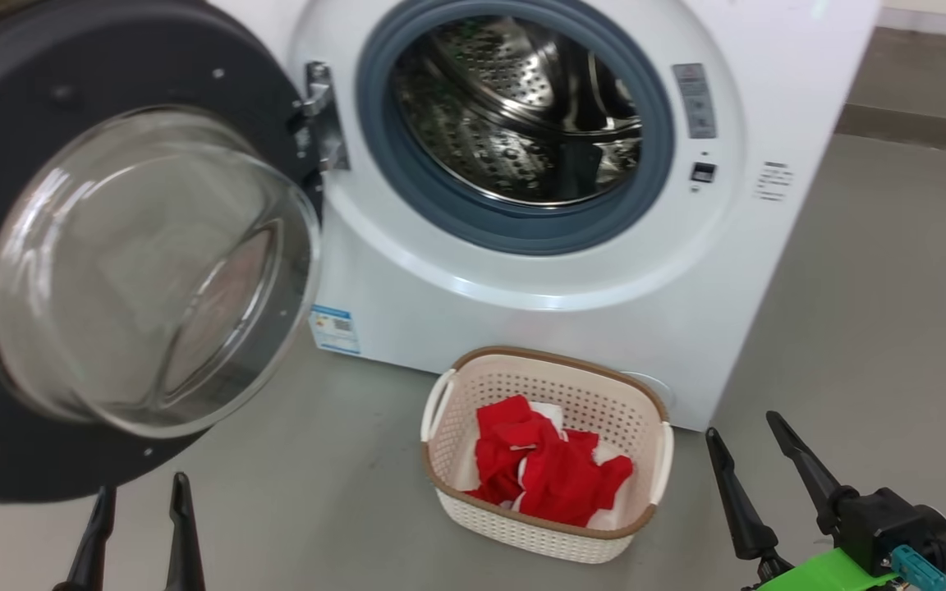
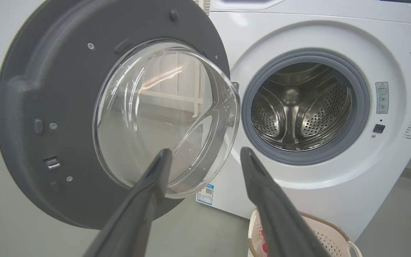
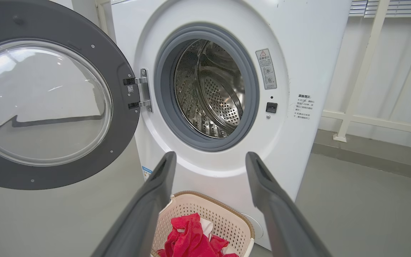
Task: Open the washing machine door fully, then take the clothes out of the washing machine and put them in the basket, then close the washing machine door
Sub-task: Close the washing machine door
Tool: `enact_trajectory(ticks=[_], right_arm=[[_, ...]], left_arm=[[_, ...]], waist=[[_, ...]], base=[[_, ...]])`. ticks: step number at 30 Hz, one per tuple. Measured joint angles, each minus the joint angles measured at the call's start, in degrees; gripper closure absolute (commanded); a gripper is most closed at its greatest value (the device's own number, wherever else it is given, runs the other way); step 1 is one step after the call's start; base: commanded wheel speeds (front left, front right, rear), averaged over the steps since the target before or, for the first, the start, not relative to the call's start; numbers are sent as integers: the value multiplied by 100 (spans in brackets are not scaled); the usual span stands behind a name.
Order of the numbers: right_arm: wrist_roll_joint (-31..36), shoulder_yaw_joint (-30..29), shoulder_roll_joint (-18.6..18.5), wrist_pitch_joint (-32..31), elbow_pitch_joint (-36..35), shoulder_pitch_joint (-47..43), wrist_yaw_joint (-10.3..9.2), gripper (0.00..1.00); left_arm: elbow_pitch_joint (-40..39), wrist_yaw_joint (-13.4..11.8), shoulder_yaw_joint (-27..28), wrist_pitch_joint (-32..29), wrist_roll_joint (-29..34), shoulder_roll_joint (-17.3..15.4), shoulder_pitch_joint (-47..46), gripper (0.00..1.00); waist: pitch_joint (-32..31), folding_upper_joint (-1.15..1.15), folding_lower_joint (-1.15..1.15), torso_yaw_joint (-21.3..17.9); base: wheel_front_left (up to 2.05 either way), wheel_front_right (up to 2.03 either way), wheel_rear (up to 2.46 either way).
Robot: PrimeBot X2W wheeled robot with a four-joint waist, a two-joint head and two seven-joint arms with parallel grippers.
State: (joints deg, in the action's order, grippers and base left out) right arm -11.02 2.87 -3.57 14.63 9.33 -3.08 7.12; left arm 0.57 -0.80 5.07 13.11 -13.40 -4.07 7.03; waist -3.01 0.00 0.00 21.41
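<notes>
The washing machine (image 1: 571, 328) stands with the washing machine door (image 1: 112, 49) swung wide open, the basket (image 1: 522, 538) on the floor just before it holding the clothes (image 1: 555, 476), while the left tool (image 1: 143, 484) and right tool (image 1: 741, 423) hang empty, fingers apart.

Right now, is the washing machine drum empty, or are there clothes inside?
Empty, as far as visible: the drum shows bare perforated steel, and the red clothes lie in the basket.

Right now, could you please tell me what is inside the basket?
Red clothes with white parts lie bunched inside the basket. They cover most of its floor, so anything underneath them cannot be seen.
</notes>
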Motion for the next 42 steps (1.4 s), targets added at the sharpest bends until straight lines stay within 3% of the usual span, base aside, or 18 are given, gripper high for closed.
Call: enact_trajectory(ticks=[12, 22, 24, 28, 32, 38, 42], right_arm=[[-10, 208, -3, 0, -5, 27, 0, 0], [-155, 276, -19, 0, 13, 172, 0, 0], [-157, 259, -19, 0, 18, 171, 0, 0], [-157, 208, -19, 0, 19, 158, 0, 0], [-158, 181, -22, 0, 23, 86, 0, 0], [-157, 185, -75, 0, 34, 82, 0, 0], [-157, 207, -147, 0, 44, 83, 0, 0]], left_arm=[[-116, -129, 29, -41, 29, -40, 115, 0], [-169, -226, 43, -35, 27, -43, 160, 0], [-165, -226, 41, -67, 22, -46, 160, 100], [-201, -231, 74, -100, -43, -54, 156, 100], [-378, -485, 361, -197, -127, -157, -87, 100], [-531, -801, 827, -432, -260, -493, -1423, 100], [-231, -910, 1239, -606, -559, -784, -2283, 100]], waist=[[-47, 0, 0, 576], [-46, 0, 0, 586], [-57, 0, 0, 575], [-90, 0, 0, 548], [-112, 0, 0, 526], [-109, 0, 0, 470], [-81, 0, 0, 372]], base=[[0, 0, 0], [0, 0, 0], [0, 0, 0], [0, 0, 0], [0, 0, 0], [0, 0, 0], [0, 0, 0]])
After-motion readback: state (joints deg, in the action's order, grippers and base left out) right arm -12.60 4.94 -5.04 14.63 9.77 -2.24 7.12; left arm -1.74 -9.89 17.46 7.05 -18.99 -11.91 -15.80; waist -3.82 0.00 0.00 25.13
